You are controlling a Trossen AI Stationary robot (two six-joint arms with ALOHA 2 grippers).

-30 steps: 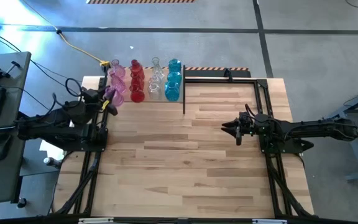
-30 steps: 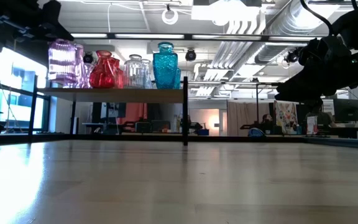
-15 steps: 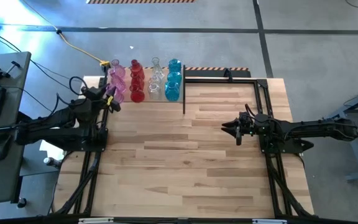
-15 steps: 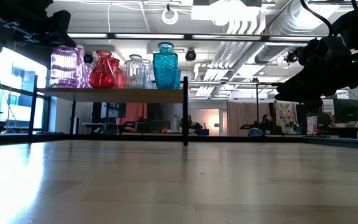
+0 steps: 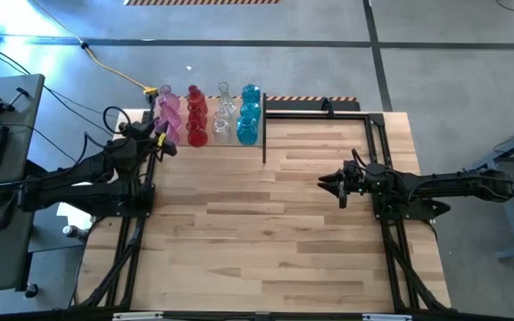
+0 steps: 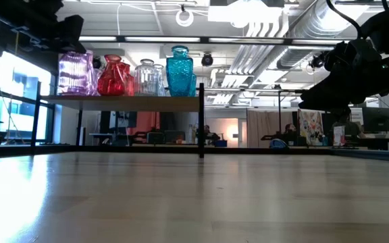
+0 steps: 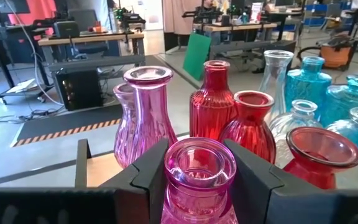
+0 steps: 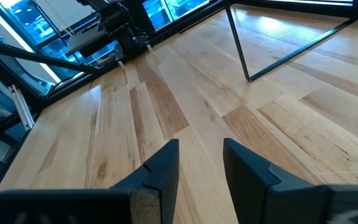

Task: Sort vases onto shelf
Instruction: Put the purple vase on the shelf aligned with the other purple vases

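Over at the shelf's [image 5: 205, 143] left front corner, left gripper [image 7: 199, 163] clamped on a pink vase's [image 7: 199, 177] neck, seemingly right at the other pink vases [image 7: 143, 112]. Red, clear and teal vases [image 5: 224, 116] in rows alongside. Right gripper [image 8: 199, 163] slightly parted, empty, above bare tabletop [image 5: 275, 232].

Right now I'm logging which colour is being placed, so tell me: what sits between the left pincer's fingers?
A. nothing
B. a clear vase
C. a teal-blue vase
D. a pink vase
D: in the left wrist view the left pincer has its dark fingers on either side of the pink vase, right by the other vases on the shelf.
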